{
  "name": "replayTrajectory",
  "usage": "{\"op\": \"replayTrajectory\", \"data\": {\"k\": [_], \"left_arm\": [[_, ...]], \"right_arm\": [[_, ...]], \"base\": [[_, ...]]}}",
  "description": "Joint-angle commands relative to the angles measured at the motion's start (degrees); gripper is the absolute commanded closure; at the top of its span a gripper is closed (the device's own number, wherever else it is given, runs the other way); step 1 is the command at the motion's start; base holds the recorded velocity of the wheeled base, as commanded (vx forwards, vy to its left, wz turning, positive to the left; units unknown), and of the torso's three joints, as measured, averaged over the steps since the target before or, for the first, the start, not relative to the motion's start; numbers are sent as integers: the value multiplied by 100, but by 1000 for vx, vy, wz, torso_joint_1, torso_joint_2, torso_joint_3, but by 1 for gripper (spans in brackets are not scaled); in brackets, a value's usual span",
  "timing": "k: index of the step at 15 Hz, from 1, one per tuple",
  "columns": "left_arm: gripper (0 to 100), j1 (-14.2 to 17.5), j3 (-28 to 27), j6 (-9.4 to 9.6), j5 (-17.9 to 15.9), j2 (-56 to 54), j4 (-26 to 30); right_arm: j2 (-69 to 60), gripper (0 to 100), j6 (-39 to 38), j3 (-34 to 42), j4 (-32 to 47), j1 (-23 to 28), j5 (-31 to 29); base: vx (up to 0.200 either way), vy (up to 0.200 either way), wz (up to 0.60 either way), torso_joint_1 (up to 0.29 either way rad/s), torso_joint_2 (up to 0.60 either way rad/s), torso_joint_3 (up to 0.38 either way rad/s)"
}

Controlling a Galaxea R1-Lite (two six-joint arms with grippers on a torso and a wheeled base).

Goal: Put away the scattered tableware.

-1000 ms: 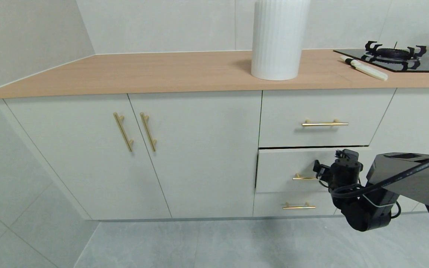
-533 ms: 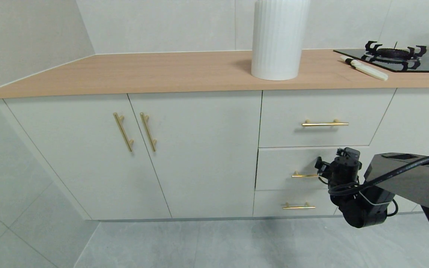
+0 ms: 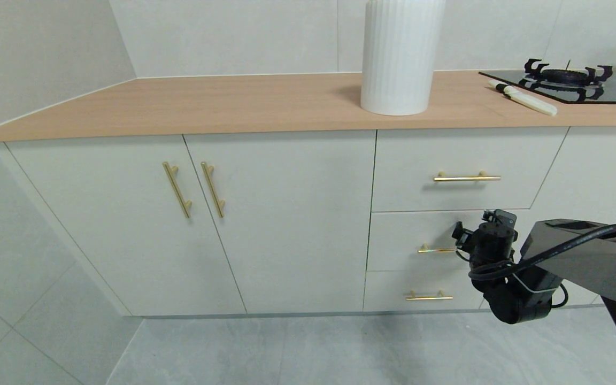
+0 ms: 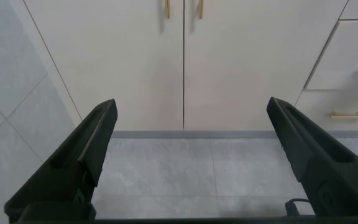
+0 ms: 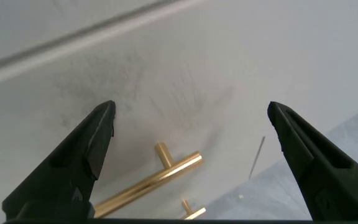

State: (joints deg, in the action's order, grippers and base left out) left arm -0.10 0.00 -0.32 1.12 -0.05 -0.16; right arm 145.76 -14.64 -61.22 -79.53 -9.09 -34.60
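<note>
Knife (image 3: 523,98) lies by the stove (image 3: 570,81); right fingers (image 5: 86,155) gape near a drawer handle (image 3: 435,249), left fingers (image 4: 86,149) gape farther from it.

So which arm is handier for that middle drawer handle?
The right, I'd say. The right gripper hangs open just beside the middle drawer handle, facing the drawer front. The left gripper, also open, looks at the cupboard doors and the floor, farther from that handle.

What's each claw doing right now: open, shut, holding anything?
Left claw: open, empty.
Right claw: open, empty, by the middle drawer handle.
</note>
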Motion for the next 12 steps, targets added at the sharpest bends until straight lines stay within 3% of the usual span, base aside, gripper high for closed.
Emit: {"op": "replayTrajectory", "data": {"k": [1, 12], "left_arm": [[0, 1, 0, -3, 2, 5, -2], [0, 1, 0, -3, 2, 5, -2]], "right_arm": [[5, 0, 40, -57, 8, 13, -12], [137, 0, 75, -232, -1, 22, -30]], "base": [[0, 0, 0, 0, 0, 0], [0, 0, 0, 0, 0, 0]]}}
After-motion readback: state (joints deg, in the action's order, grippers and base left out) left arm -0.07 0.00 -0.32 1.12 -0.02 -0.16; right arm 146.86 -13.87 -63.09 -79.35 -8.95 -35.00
